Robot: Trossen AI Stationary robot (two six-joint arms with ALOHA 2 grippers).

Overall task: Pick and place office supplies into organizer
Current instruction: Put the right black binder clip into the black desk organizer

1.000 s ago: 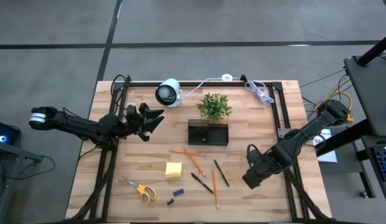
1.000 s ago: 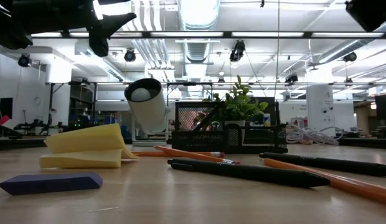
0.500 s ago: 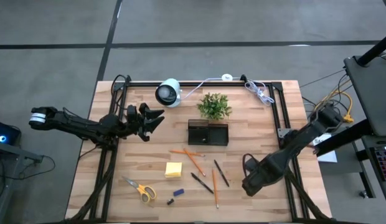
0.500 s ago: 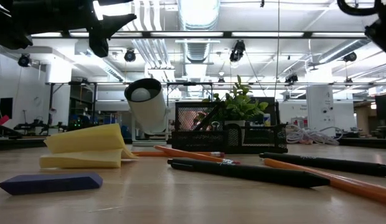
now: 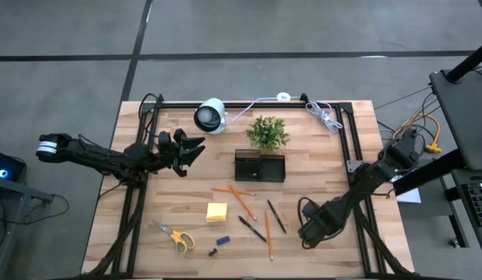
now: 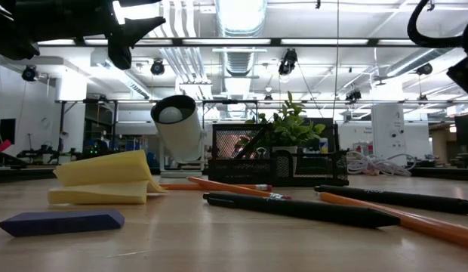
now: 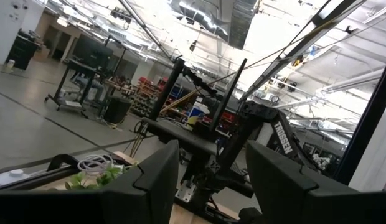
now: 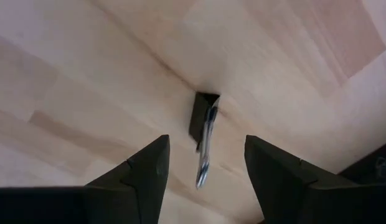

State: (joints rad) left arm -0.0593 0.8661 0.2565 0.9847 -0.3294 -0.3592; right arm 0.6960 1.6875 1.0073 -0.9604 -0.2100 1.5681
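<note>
Left tool (image 5: pixel 193 148) hangs above the counter (image 5: pixel 342 171) near the white lamp (image 5: pixel 211 115), fingers apart, holding nothing. Scissors (image 5: pixel 175 236), sticky-note pad (image 5: pixel 217 211), blue block (image 5: pixel 222 240) and pencils (image 5: pixel 242 201) lie loose in front of the black organizer (image 5: pixel 260 166). Right tool (image 5: pixel 306 231) sits low just right of the pens, fingers spread over a small binder clip (image 8: pixel 203 134).

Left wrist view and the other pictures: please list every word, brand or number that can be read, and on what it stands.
"TROSSEN": white letters on the dark arm link in the left wrist view.
The black pen in the low view carries a small red mark, too small to read.
Nothing else is readable.
</note>
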